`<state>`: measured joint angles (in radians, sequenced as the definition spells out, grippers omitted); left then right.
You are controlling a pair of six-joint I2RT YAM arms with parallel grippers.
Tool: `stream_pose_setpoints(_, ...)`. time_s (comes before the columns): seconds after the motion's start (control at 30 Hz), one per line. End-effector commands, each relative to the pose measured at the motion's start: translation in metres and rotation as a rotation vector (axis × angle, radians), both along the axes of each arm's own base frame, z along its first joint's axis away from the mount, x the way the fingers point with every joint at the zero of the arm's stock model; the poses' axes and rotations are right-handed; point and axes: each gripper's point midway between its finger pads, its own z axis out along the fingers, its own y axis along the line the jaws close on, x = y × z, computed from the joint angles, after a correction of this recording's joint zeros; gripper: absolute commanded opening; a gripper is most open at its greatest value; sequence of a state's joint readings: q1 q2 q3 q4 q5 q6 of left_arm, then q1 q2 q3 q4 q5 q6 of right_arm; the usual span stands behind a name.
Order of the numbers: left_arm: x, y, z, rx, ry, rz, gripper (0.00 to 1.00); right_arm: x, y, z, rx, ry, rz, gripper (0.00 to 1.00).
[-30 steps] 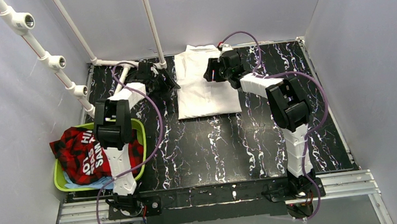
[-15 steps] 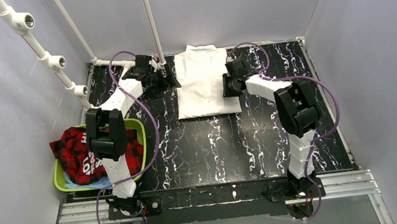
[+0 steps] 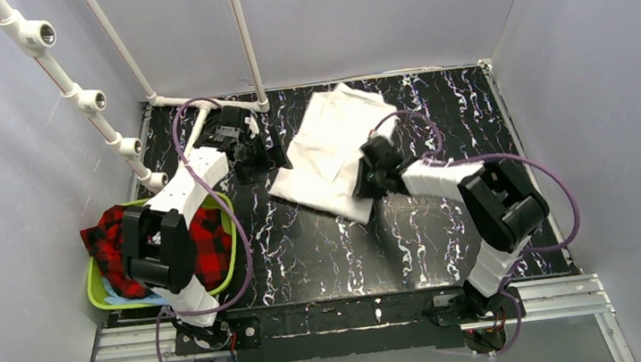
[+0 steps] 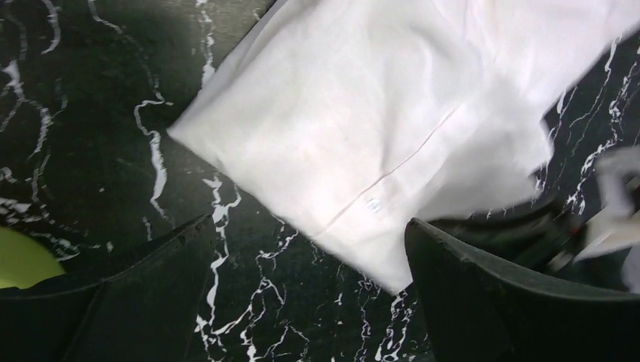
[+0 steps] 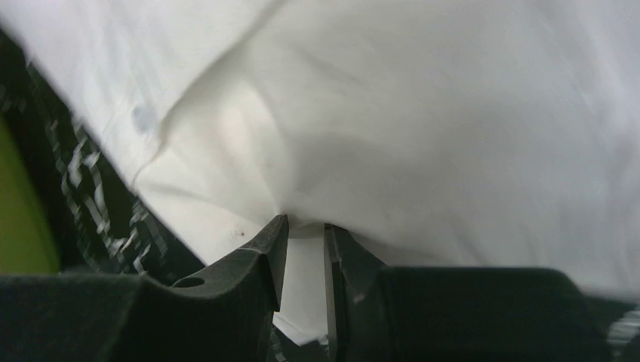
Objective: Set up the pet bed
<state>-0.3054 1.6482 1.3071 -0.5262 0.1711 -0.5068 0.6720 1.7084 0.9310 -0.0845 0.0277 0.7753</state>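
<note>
A folded white cloth [image 3: 327, 149] lies skewed on the black marble table, its near corner toward the table's middle. My right gripper [image 3: 364, 179] is shut on its near right edge; in the right wrist view the white cloth [image 5: 423, 113] bunches between the fingertips of the gripper [image 5: 304, 226]. My left gripper [image 3: 267, 155] is open and empty just left of the cloth. In the left wrist view the cloth [image 4: 362, 113] lies beyond the spread fingers of the gripper [image 4: 309, 249], apart from them.
A green basket [image 3: 227, 245] with a red plaid cloth [image 3: 130, 246] and a pale blue cloth sits at the table's left edge. A white pipe frame [image 3: 244, 41] stands at the back left. Grey walls enclose the table.
My right gripper has pulled the white cloth toward the near side, turning it askew. My left gripper has drawn back a little along the cloth's left side.
</note>
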Motion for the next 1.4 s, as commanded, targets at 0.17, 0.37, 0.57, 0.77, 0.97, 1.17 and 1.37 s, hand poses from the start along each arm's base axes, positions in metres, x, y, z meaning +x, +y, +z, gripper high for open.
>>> stream_pose_setpoints(0.17,-0.027,0.034,0.011,0.076,0.019,0.093,0.94,0.038,0.041,0.107,0.107,-0.215,-0.08,0.4)
stream_pose_setpoints(0.37,-0.042,0.025,-0.011,0.037,0.149,0.094,0.94,0.099,-0.012,0.084,-0.184,-0.244,0.064,0.68)
stream_pose_setpoints(0.57,-0.04,0.016,-0.037,0.014,0.239,0.078,0.93,0.124,-0.091,0.047,-0.447,-0.106,0.005,0.7)
stream_pose_setpoints(0.77,-0.037,0.01,-0.052,0.008,0.284,0.052,0.84,0.103,-0.131,0.012,-0.484,0.019,-0.017,0.49)
stream_pose_setpoints(0.97,-0.031,0.011,-0.05,0.02,0.26,0.053,0.84,0.055,-0.168,-0.011,-0.578,0.123,-0.064,0.44)
stream_pose_setpoints(1.17,-0.028,0.011,-0.061,0.011,0.273,0.077,0.85,-0.004,-0.192,-0.018,-0.504,0.225,-0.269,0.32)
stream_pose_setpoints(1.37,-0.016,-0.013,-0.071,-0.111,0.265,0.042,0.84,0.031,-0.159,0.041,-0.27,0.001,-0.286,0.4)
